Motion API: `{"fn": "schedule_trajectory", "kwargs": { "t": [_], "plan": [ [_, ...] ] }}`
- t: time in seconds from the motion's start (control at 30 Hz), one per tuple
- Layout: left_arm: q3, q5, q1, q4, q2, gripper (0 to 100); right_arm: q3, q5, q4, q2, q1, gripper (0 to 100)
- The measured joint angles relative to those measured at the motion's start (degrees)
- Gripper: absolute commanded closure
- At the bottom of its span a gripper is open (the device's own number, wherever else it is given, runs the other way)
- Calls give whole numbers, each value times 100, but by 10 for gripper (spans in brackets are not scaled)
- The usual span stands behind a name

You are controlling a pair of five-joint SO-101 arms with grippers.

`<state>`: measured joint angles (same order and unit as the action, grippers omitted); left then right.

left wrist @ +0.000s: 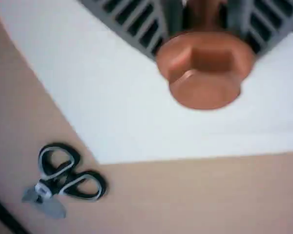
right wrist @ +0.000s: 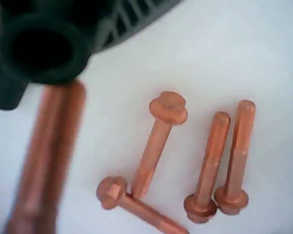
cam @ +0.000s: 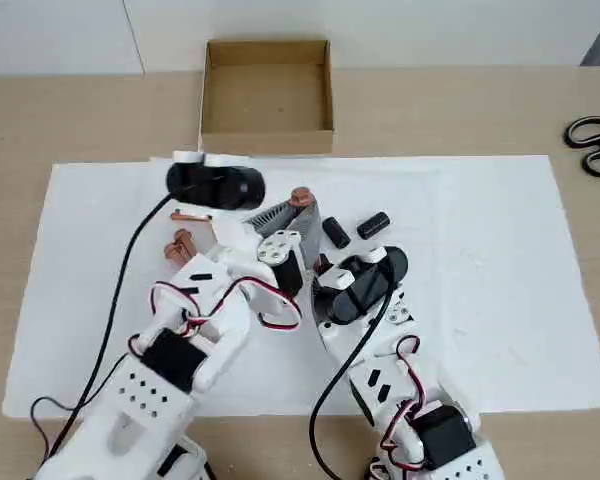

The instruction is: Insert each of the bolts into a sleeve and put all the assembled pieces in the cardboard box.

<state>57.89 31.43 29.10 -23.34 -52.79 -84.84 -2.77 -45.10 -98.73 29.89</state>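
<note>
White paper sheet (cam: 500,300) covers the middle of the light wooden table (cam: 40,110), and both arms are placed over it.

The left gripper (cam: 295,210) is pressed together on a copper-coloured metal bolt with a hexagonal flange head (left wrist: 205,68); its grey ribbed jaws clamp the shank just behind the head. The right gripper (cam: 323,268) pinches a short black tubular sleeve (right wrist: 36,48), and the open bore of it faces the right wrist camera. The blurred copper shank (right wrist: 46,161) just beside this bore is, I judge, the held bolt, not yet inside.

To make the insertion well, I think the bolt axis must first be lined up with the bore, and then the bolt pushed slowly and straight. A tilted entry could jam, or push the sleeve out of the jaws. Both grips should be firm until the flange meets the sleeve rim.

Further out, a 2nd black sleeve (cam: 335,232) and a 3rd black sleeve (cam: 373,225) lie on the paper near the grippers. 4 loose copper bolts (right wrist: 161,141) lie on the paper beside the left arm. An open brown cardboard box (cam: 267,95) stands at the far edge of the paper, with its floor bare. Black-handled scissors (cam: 595,145) lie on the bare table, well apart.
</note>
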Motion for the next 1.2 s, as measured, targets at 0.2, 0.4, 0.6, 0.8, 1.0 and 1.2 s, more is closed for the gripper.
{"fn": "schedule_trajectory", "kwargs": {
  "t": [0.2,0.4,0.6,0.8,1.0,1.2],
  "plan": [
    [0,9,-35,9,-44,994,0,0,0,0,18,995],
    [0,9,-35,9,-44,994,-88,0,0,0,9,995],
    [0,9,35,9,-44,994,-88,0,0,0,18,995],
    [0,9,149,9,-44,994,-88,0,0,0,18,995],
    [0,9,149,9,-44,994,-88,0,0,0,18,995],
    [0,9,149,9,-44,994,-88,0,0,0,18,995]
  ]
}}
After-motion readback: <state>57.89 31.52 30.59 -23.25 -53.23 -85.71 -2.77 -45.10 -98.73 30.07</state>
